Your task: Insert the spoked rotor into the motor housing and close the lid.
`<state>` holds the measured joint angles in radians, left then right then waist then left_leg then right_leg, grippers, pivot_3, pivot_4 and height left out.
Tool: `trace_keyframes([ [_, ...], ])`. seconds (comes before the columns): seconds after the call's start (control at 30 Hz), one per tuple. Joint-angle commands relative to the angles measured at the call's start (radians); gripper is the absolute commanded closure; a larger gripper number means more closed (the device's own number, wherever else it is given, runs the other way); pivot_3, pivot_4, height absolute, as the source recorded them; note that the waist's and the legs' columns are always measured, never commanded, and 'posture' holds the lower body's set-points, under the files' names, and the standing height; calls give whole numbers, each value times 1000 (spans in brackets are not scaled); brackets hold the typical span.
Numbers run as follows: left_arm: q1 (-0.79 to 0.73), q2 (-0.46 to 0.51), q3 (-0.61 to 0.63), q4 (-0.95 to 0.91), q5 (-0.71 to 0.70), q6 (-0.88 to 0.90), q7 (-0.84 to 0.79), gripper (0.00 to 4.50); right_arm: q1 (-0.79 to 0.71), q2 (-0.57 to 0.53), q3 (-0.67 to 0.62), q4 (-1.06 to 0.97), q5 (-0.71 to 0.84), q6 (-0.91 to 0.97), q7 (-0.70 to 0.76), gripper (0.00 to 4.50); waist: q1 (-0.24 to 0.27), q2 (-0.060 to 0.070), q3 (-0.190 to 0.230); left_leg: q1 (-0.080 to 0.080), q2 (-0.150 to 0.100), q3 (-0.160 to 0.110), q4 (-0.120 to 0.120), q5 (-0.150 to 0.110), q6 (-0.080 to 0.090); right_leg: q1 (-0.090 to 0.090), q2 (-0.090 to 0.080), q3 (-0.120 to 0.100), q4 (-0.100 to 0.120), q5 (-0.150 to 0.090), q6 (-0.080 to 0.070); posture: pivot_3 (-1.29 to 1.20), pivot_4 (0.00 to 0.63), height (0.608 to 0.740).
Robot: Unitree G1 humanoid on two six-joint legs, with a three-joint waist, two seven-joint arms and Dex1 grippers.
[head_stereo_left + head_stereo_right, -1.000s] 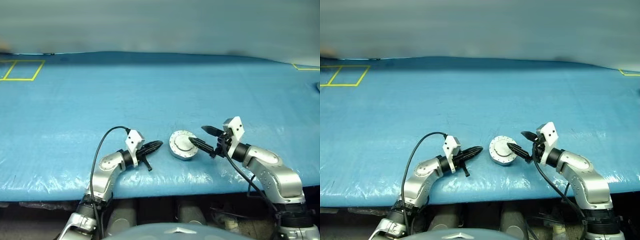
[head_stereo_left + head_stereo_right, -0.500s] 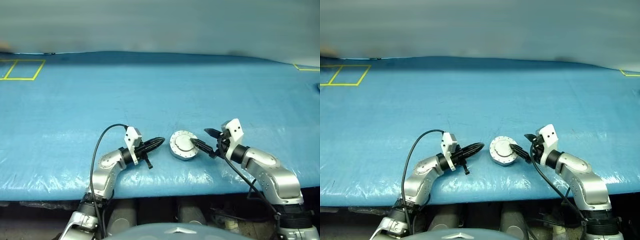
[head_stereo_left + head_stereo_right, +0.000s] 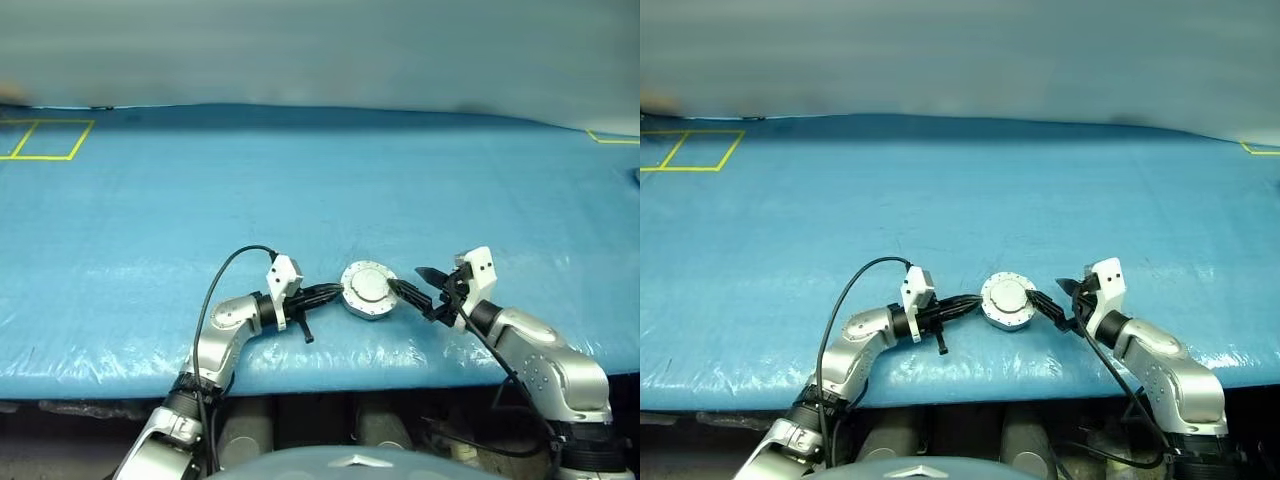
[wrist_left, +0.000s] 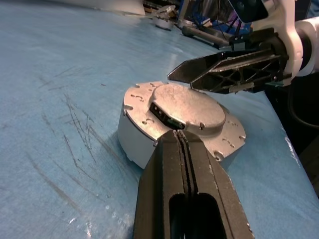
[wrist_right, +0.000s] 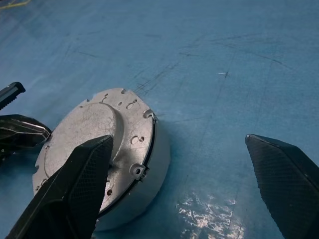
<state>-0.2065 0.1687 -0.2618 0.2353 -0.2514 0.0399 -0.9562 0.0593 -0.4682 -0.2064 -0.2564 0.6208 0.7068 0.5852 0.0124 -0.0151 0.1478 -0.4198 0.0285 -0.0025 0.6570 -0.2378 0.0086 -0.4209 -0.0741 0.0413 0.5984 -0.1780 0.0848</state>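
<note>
Left eye view shows the housing (image 3: pixel 368 290) near the front edge of the blue table (image 3: pixel 300 190), between the two grippers. The lid (image 4: pixel 187 106) sits on top of it with its plain grey face up, so the housing looks closed; the rotor cannot be seen. In the left wrist view the lid's flange with small holes lies flat on the silver wall of the housing. The left gripper (image 3: pixel 335 292) lies level at the left side of the housing, its two black fingers pressed together and holding nothing, with the tips at the housing's wall; contact cannot be told for sure. The right gripper (image 3: pixel 412 282) is at the right side with its fingers spread wide. One finger (image 5: pixel 75 189) reaches over the right edge of the lid, the other finger (image 5: pixel 286 174) stands apart over the bare table, and nothing is gripped between them. Yellow tape lines (image 3: pixel 45 140) mark a square at the far left corner of the table.
</note>
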Motion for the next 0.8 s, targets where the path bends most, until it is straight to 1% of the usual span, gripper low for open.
trace_keyframes([
  [0.03, -6, -11, -26, 7, 14, -14, -11, 4500, 8, 11, -63, -49, 81, 31, -7, 50, 0, 0, 0, 1, 0, 0, 0, 0, 0, 1, 0, 0, 0, 0, 0, 0, 150, 740],
  [0.17, -8, -22, -29, 12, 20, -19, -8, 4500, 31, 21, -101, -65, 156, 69, -13, 50, 0, 0, 0, 3, 0, -1, 0, 0, 0, 4, 0, 0, 0, -2, 3, 0, 150, 740],
  [0.33, -4, -21, -35, 12, 24, -24, -8, 4500, 37, 72, -198, -38, 390, 184, -40, 50, 0, 1, 0, 4, 0, -1, 1, 0, 0, 5, 0, 0, 0, -2, 3, 0, 150, 740],
  [0.43, -1, -21, -35, 12, 27, -30, -3, 4500, 44, 90, -206, -13, 452, 228, -66, 50, 0, 1, 0, 4, 0, -1, 1, 0, 0, 6, 0, 0, 0, -2, 3, 0, 150, 740],
  [0.53, 3, -21, -37, 14, 30, -35, 1, 4500, 31, 109, -193, 24, 476, 249, -95, 50, 0, 1, -1, 4, 0, -1, 1, 0, 0, 6, 0, 0, 0, -2, 2, 0, 150, 740],
  [0.7, 12, -24, -42, 10, 34, -40, 11, 4500, 25, 129, -134, 59, 454, 282, -128, 50, 0, 2, -1, 4, 0, -1, 1, 0, 0, 6, 0, 0, 0, -1, 2, 0, 150, 740],
  [0.8, 16, -24, -44, 7, 36, -43, 19, 4500, 26, 135, -116, 94, 464, 302, -117, 50, 0, 3, -2, 4, 0, -1, 1, 0, 0, 6, 0, 0, 0, -1, 2, 0, 150, 740],
])
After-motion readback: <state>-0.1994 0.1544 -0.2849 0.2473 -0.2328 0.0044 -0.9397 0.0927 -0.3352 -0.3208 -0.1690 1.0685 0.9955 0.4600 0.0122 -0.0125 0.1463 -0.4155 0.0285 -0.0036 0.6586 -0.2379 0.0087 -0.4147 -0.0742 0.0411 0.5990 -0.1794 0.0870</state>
